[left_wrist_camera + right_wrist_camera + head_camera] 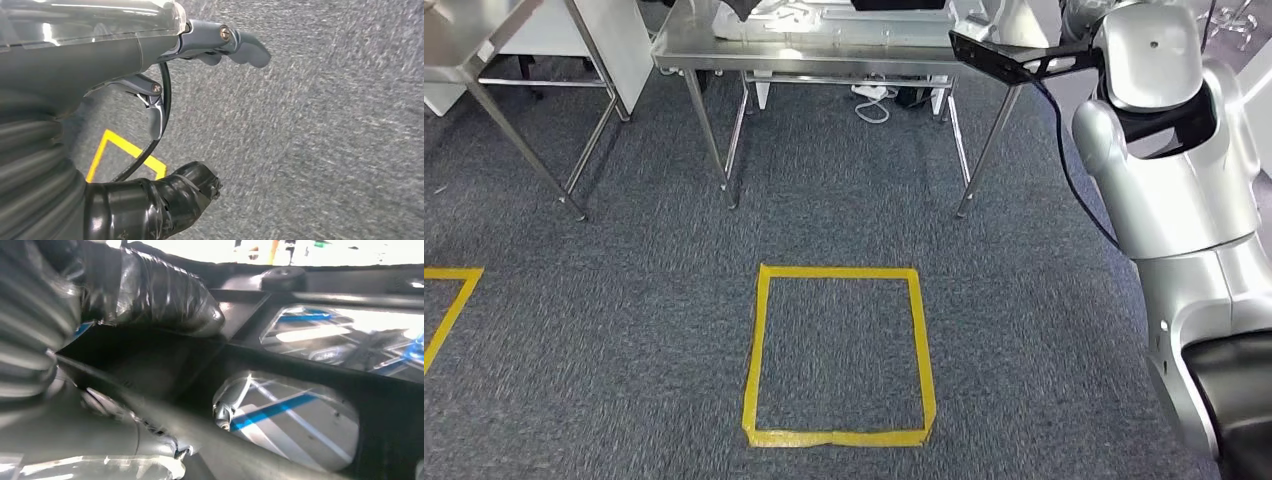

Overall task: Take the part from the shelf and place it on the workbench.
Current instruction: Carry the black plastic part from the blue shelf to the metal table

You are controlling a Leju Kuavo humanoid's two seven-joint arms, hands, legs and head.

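**Part in the right hand, workbench not yet reached**

The flat black plastic part with open cut-outs point(1014, 58) was off the shelf and carried high at the robot's right side, jutting leftward from beside the silver right arm point(1169, 170). In the right wrist view the same part point(320, 370) lay right against the right hand point(150, 295), whose dark, tape-wrapped thumb pressed on its upper face while the fingers sat beneath; the hand was closed on it and holding it. The left hand point(210, 50) hung over the grey carpet point(325, 125) with nothing in it, its fingers apart and only loosely bent.

Ahead stood a steel-topped workbench on thin metal legs point(824, 50), well apart from the part, with a yellow tape square point(839, 350) on the carpet between robot and bench. By my reading the carry was under way and the placing was not yet done.

The risks looked plain. The part was held near one end, so its long free end could sag or twist out of the hold as the robot walked. That end could also strike the bench edge if the approach was too low. White objects point(764, 25) already lay on the benchtop, and setting the part onto them could leave it tilted or let it slide off.
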